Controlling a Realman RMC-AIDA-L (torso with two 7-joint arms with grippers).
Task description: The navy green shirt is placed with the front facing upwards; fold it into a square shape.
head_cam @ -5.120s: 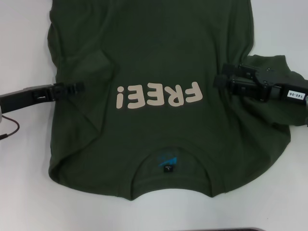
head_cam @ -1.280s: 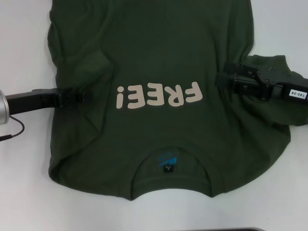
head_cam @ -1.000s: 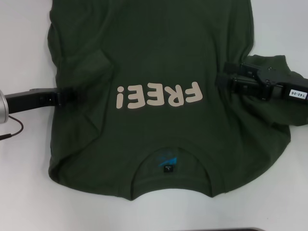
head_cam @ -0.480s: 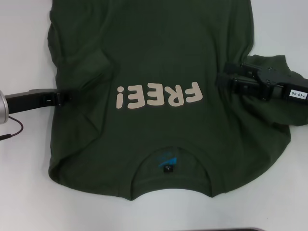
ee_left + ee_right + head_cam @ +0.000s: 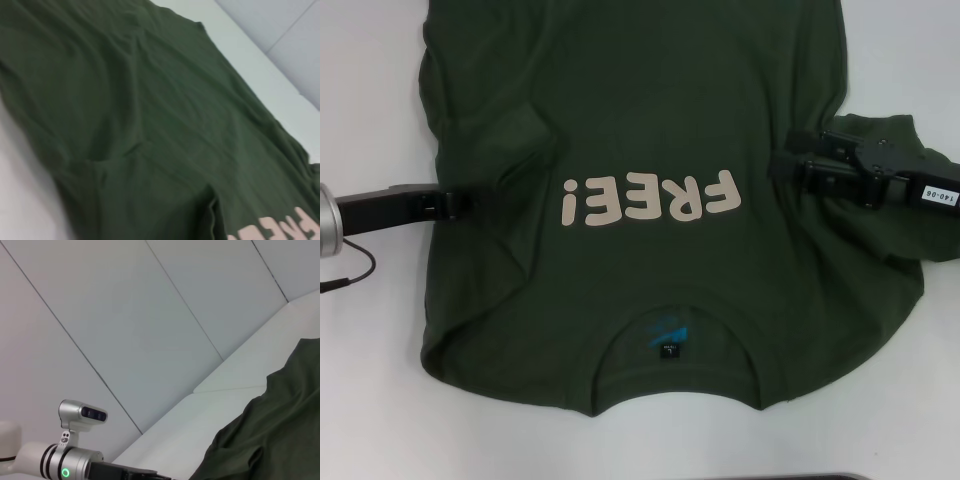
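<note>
The navy green shirt (image 5: 640,120) lies spread on the white table (image 5: 370,420), front up. Its cream "FREE!" print (image 5: 648,198) reads upside down from the head view, and the blue neck label (image 5: 666,338) is at the near edge. My left gripper (image 5: 460,203) lies low at the shirt's left edge, level with the print. My right gripper (image 5: 788,165) rests over the shirt's right side, with the right sleeve (image 5: 895,240) bunched beneath its arm. The left wrist view shows wrinkled shirt cloth (image 5: 150,130) and a corner of the print (image 5: 295,230).
A thin cable (image 5: 345,272) trails on the table by the left arm. The right wrist view shows the pale wall panels (image 5: 150,315), the left arm's wrist (image 5: 70,460) and the shirt's edge (image 5: 270,435). A dark strip (image 5: 820,476) runs along the near table edge.
The left gripper reached further onto the shirt, then closed near its left edge. The right gripper and the shirt have barely moved.
</note>
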